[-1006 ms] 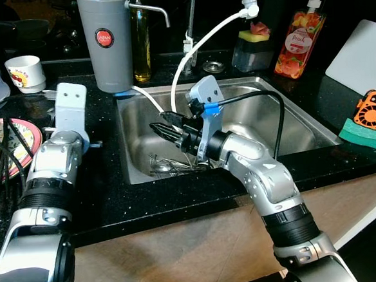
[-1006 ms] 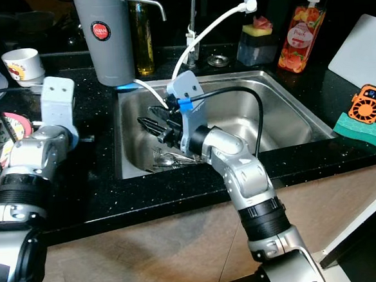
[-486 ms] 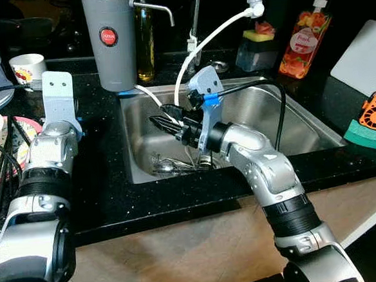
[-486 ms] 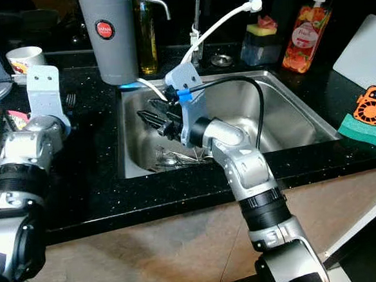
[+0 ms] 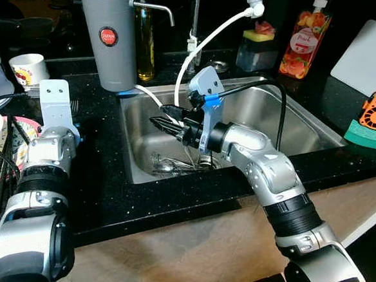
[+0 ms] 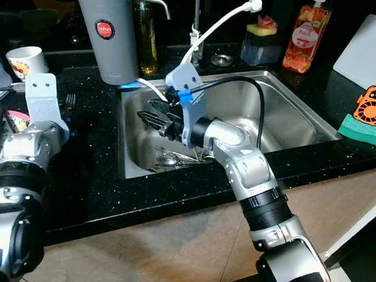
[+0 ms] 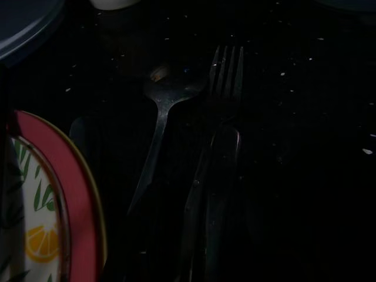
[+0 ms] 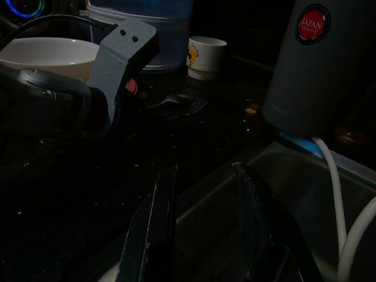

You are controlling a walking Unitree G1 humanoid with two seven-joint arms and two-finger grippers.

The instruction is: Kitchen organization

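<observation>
Judging by how things lie, the sorting of cutlery is partway through: a fork (image 7: 228,69) and a spoon (image 7: 161,103) lie side by side on the black worktop (image 5: 101,186), just beside the rim of a red-edged plate (image 7: 56,176) with a leaf and orange pattern, while a loose heap of cutlery (image 5: 177,164) lies in the bottom of the steel sink (image 5: 297,130) and waits to be lifted out. The right gripper (image 5: 161,121) hangs over the left part of the sink above that heap, its two black fingers (image 8: 158,235) standing a little apart with nothing between them. The left gripper (image 7: 205,200) hovers low over the worktop just short of the fork; that wrist picture is so dark that I cannot tell how its fingers stand. The sink itself holds, besides the cutlery, a white hose (image 5: 201,46) that runs down into it from the tap. Behind it stands a grey canister (image 5: 108,40) with a red badge; further along are a soap dispenser (image 5: 299,39) of orange liquid and a small dark holder with a sponge (image 5: 258,36) in it. Left of the canister sits a small white cup (image 5: 27,68), and by the plate a white bowl (image 8: 50,56), whose contents cannot be made out. At the far right lie a green sponge (image 5: 368,135) and an orange gadget (image 5: 374,108), well apart from the work
</observation>
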